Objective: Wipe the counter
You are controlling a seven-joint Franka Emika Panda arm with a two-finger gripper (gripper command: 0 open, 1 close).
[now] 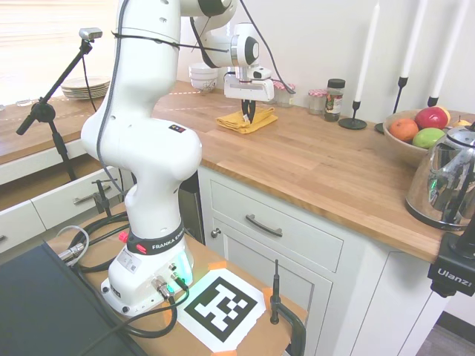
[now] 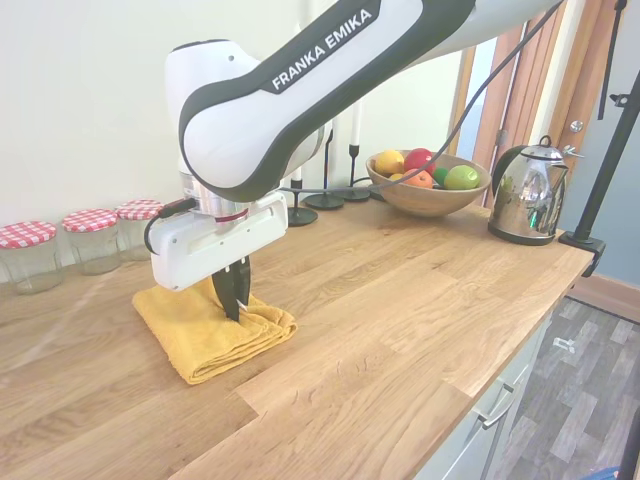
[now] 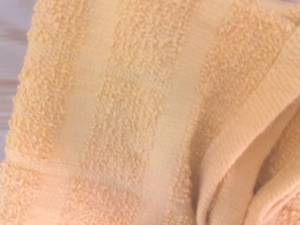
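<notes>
A long butcher-block worktop [image 1: 312, 159] of warm-brown plank strips runs along a pale wall in a kitchen, sitting atop white panelled cabinets [image 1: 274, 245] with dark bar handles. A folded yellow towel [image 2: 215, 325] lies flat on the wood towards the wall side, and the white arm's tool [image 2: 234, 300] stands directly over it, pointing straight down, its dark fingers [image 2: 236, 285] drawn narrow together with their tips pressed into the top fold of the cloth; whether any fabric is pinched between them cannot be told. In the wrist view the towel's looped pile and ribbed woven bands fill nearly the whole picture, with a rolled edge at one side and a sliver of pale wood at another. Three glass jars with red-checked lids [image 2: 90, 238] line the wall just behind the towel. Further along the worktop stand black candlesticks holding tall white candles [image 1: 365, 67], a wooden bowl of fruit [image 2: 428, 185] with an orange, a red apple and green fruit, and a shiny steel kettle [image 2: 528, 192] near the front edge. A dark-lidded spice jar [image 1: 335, 99] sits beside the jars in the first exterior view, and a stack of plates [image 1: 85, 89] rests on the far stretch of worktop near the window.
</notes>
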